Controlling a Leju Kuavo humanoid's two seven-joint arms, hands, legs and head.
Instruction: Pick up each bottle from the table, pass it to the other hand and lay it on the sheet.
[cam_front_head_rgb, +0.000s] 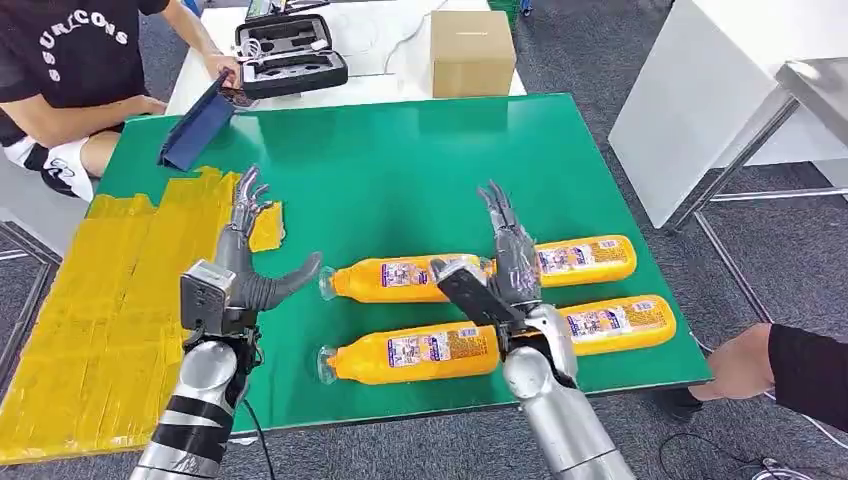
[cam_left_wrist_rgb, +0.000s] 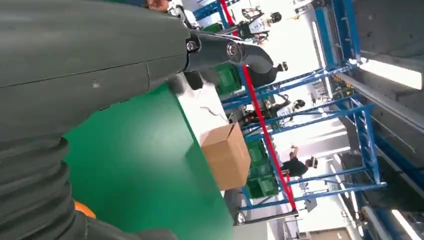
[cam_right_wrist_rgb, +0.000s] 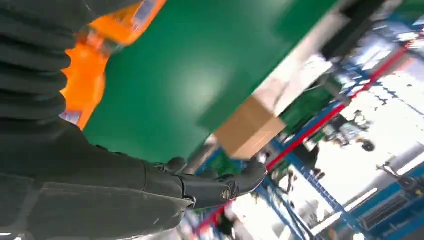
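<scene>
Several orange bottles with clear caps lie on their sides on the green table (cam_front_head_rgb: 400, 170), in two rows. The near left bottle (cam_front_head_rgb: 410, 353) and far left bottle (cam_front_head_rgb: 395, 279) point their caps toward the yellow sheet (cam_front_head_rgb: 110, 310), which covers the table's left side. Two more lie to the right, one far (cam_front_head_rgb: 588, 258) and one near (cam_front_head_rgb: 622, 322). My right hand (cam_front_head_rgb: 508, 262) hovers open over the middle of the bottles, fingers stretched forward, holding nothing. My left hand (cam_front_head_rgb: 245, 262) is open at the sheet's edge, thumb pointing toward the caps. The right wrist view shows an orange bottle (cam_right_wrist_rgb: 85, 75) close beside the hand (cam_right_wrist_rgb: 125, 185).
A blue tablet case (cam_front_head_rgb: 195, 130) leans at the table's far left, next to a seated person (cam_front_head_rgb: 70, 70). A black case (cam_front_head_rgb: 290, 55) and a cardboard box (cam_front_head_rgb: 472, 52) sit on the white table behind. Another person's hand (cam_front_head_rgb: 742, 365) rests by the near right corner.
</scene>
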